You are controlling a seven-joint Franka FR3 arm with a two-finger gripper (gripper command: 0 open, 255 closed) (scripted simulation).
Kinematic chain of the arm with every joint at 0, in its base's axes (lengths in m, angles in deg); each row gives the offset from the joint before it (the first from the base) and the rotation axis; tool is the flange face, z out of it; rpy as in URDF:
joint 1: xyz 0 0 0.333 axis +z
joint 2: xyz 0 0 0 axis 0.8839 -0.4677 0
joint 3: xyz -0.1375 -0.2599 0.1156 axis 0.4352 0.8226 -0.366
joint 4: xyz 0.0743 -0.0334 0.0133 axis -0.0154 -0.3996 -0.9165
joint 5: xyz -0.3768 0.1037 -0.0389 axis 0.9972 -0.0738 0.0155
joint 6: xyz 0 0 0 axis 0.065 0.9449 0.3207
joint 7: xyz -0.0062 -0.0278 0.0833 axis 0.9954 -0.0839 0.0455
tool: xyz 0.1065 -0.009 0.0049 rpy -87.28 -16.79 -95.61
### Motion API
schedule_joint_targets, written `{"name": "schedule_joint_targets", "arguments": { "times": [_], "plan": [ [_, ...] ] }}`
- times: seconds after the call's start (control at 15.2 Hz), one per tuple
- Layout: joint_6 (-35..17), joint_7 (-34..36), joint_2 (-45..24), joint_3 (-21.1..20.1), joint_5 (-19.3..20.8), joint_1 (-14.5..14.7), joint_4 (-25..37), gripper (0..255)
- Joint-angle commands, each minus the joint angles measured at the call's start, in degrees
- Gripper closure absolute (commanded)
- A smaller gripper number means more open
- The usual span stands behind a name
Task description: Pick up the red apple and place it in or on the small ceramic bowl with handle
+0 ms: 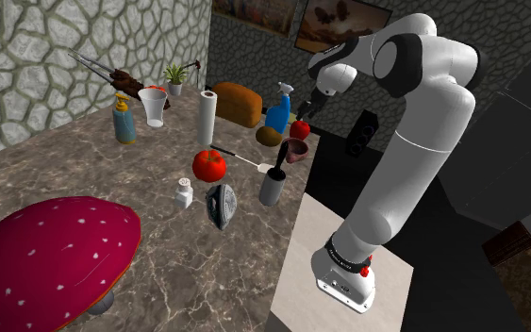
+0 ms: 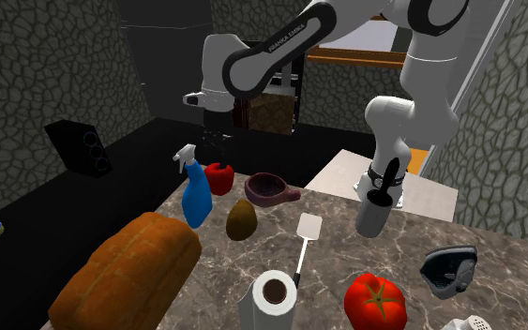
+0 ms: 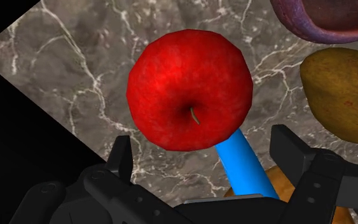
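My jaws stand apart and clamp nothing. They hang just above the round red apple [image 3: 190, 89], which sits stem-up on the grey marble tabletop [image 3: 75, 70] close to its corner, and neither jaw touches it. I judge that nothing of the task is done yet: the apple is neither gripped nor lifted. Just beside the apple stands a blue plastic spray bottle [image 2: 194, 197], and near the apple lies an olive-brown oval fruit [image 3: 343, 95]. A little farther from the apple is the small dark plum-coloured bowl with a stub handle [image 2: 273, 195], with nothing showing in it. What is left, I judge, is to descend, close on the apple, lift it, carry it to the bowl and release.
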State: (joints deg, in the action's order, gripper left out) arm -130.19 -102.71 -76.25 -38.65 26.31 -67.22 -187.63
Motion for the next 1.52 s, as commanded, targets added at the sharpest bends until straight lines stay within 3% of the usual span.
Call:
{"name": "schedule_joint_targets", "arguments": {
  "times": [0.0,0.26,0.33,0.92,1.45],
  "plan": [
    [-0.1,-0.17,-0.21,-0.04,-0.23,-0.06,0.05,0],
    [-0.09,-0.16,-0.2,-0.04,-0.22,-0.06,0.05,0],
    [-0.09,-0.16,-0.2,-0.04,-0.22,-0.06,0.05,255],
    [-0.1,-0.17,-0.21,-0.04,-0.23,-0.06,0.05,255],
    [4.79,3.49,3.23,0.68,4.1,0.64,2.96,255]
  ]
}}
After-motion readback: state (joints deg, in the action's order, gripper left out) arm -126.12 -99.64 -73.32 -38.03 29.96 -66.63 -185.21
